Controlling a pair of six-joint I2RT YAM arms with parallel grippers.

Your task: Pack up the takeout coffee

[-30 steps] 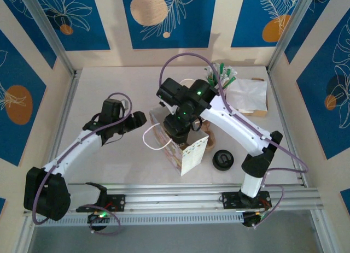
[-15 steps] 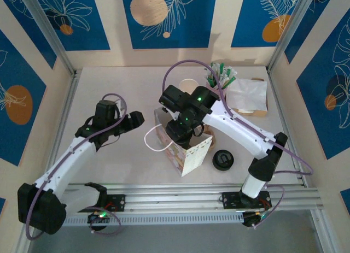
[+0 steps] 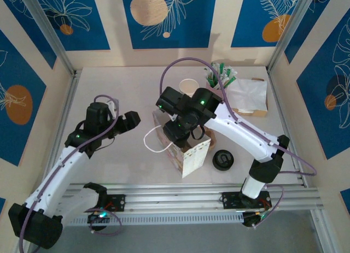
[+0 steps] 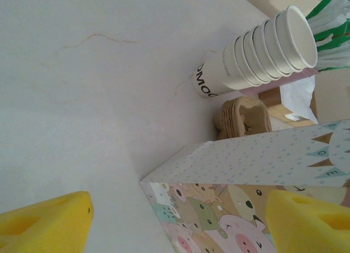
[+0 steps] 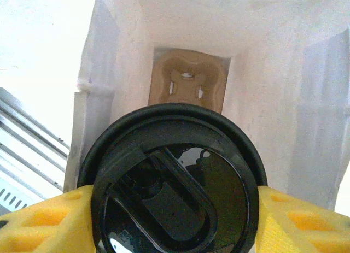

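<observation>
Just left of the cartoon-printed paper gift bag [image 3: 188, 152], my left gripper [image 3: 129, 121] hangs wide open and empty. Over the bag's mouth, my right gripper [image 5: 175, 223] clamps the black-lidded takeout coffee cup [image 5: 175, 171]. I judge the cup light, crushable and spillable. I'd hold it under the lid rim, upright.

On the stack of white paper cups [image 4: 257, 52], at the upper right of the left wrist view, black printed capitals run along the outermost cup near its base. Only "OMO" reads, and the rest curves away. On the pastel paper bag printed with cartoon animals [image 4: 246, 165], the small pennants at the right edge bear single letters, such as an O and an E.
</observation>
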